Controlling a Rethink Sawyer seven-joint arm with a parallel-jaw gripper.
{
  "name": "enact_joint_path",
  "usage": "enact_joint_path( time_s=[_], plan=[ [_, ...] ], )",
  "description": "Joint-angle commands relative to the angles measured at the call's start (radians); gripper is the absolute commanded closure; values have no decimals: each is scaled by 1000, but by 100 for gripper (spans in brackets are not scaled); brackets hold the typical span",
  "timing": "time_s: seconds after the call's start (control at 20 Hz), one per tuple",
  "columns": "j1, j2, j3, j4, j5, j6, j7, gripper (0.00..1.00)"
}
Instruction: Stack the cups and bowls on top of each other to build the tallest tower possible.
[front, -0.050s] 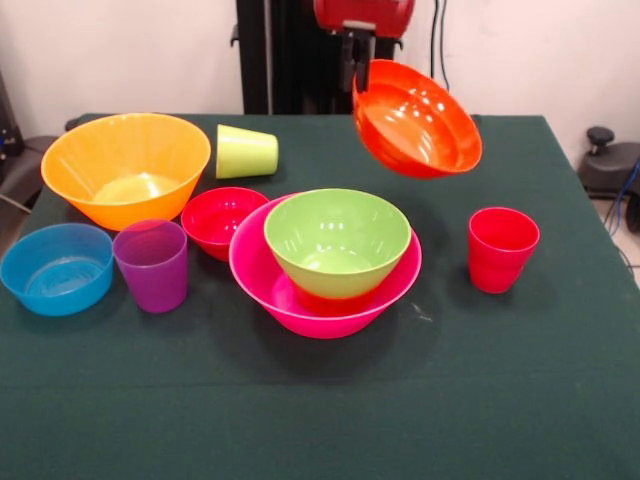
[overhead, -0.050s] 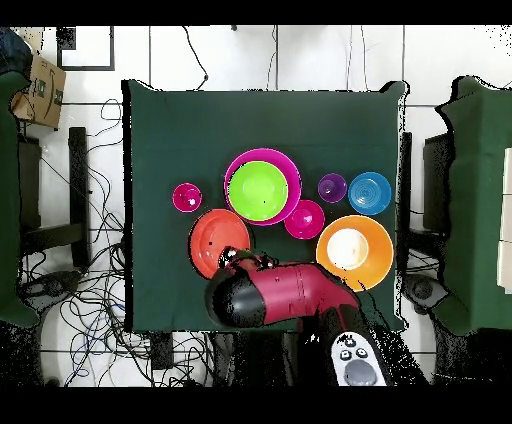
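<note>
the pincer (front, -0.050s: 362, 62) is clenched on the rim of the orange-red bowl (front, -0.050s: 418, 118), holding it tilted in the air above the green surface (front, -0.050s: 330, 410). the green bowl (front, -0.050s: 336, 240) sits nested in the pink bowl (front, -0.050s: 300, 305), forming the tower, with the red cup (front, -0.050s: 501, 249) upright well to one side.

A dark green cloth-covered surface (overhead, -0.050s: 170, 130) stands on a white tiled floor (overhead, -0.050s: 300, 60) strewn with black cables (overhead, -0.050s: 80, 300), a plain white wall (front, -0.050s: 120, 60) behind it and a cardboard box (overhead, -0.050s: 38, 90) beside one corner.
</note>
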Motion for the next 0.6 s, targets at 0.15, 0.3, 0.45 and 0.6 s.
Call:
enact_joint_path(
  time_s=[0.15, 0.3, 0.45, 0.6],
  plan=[
    [-30, -132, 191, -28, 138, 262, -151, 100],
    [-31, -140, 206, -74, 160, 314, -153, 100],
    [-31, -122, 214, -164, 162, 387, -154, 100],
    [-41, -80, 222, -244, 137, 426, -165, 100]
  ],
)
